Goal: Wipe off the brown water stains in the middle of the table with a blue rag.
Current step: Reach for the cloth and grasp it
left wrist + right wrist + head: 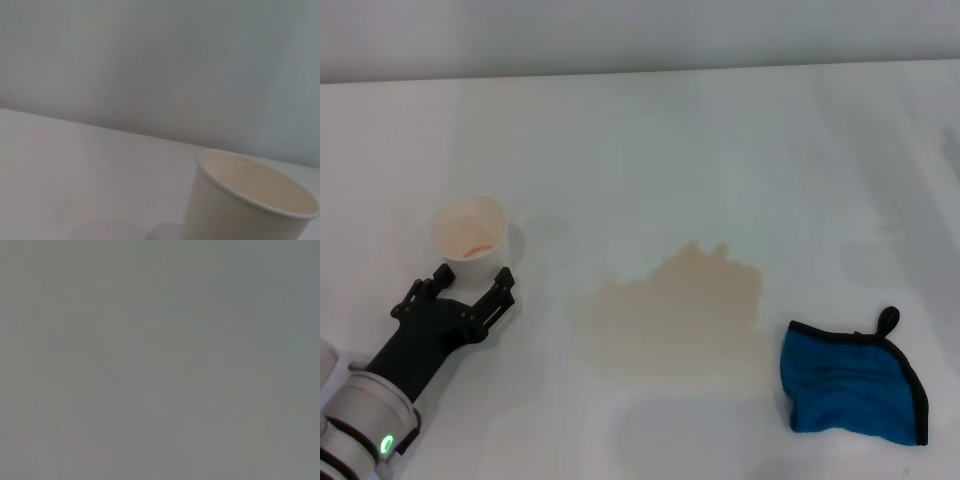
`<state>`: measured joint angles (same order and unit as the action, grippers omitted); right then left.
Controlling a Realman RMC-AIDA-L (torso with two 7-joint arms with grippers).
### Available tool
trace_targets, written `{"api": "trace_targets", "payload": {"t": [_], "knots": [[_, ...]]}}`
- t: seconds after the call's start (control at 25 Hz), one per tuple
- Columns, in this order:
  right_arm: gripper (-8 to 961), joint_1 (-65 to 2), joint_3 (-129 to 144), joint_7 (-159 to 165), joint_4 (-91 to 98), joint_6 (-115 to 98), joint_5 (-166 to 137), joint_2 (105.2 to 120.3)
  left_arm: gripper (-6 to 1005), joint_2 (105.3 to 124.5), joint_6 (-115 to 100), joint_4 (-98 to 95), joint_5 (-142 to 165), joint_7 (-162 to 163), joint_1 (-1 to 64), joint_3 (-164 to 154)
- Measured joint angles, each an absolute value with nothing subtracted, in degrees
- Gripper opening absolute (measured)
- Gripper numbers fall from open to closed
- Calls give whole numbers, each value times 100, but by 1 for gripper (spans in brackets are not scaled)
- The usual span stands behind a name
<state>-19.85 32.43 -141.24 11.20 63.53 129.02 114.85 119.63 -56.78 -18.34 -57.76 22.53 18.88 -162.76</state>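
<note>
The brown water stains [680,315] form a pale tan ragged blotch in the middle of the white table [670,150]. The blue rag [850,385], with black trim and a black loop, lies crumpled on the table just right of the stains. My left gripper [475,283] is open at the near left, its black fingers just in front of a white paper cup [470,228], touching it. The right gripper is out of view, and the right wrist view shows only a plain grey surface.
The white paper cup, with brownish residue inside, stands upright at the left; it also shows close up in the left wrist view [245,205]. A grey wall runs behind the table's far edge [640,72].
</note>
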Motion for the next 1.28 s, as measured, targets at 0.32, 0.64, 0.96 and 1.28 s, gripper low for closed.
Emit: {"api": "trace_targets", "payload": {"t": [0.32, 0.64, 0.96, 1.28], "knots": [[858, -1951, 3217, -14124, 1223, 6361, 12903, 11478, 877, 11960, -5877, -1978, -5641, 2243, 1730, -16278], [857, -1951, 3226, -14099, 1316, 6409, 12909, 11478, 878, 11948, -6021, -2195, -5607, 2290, 1393, -16277], [855, -1905, 3358, -13442, 1425, 6413, 12819, 11414, 878, 11936, -6598, -2211, -5609, 2934, 946, -16233], [853, -1937, 3552, -11191, 2295, 6301, 11002, 11115, 876, 11914, -7164, -1892, -5620, 2973, 822, -16227]]}}
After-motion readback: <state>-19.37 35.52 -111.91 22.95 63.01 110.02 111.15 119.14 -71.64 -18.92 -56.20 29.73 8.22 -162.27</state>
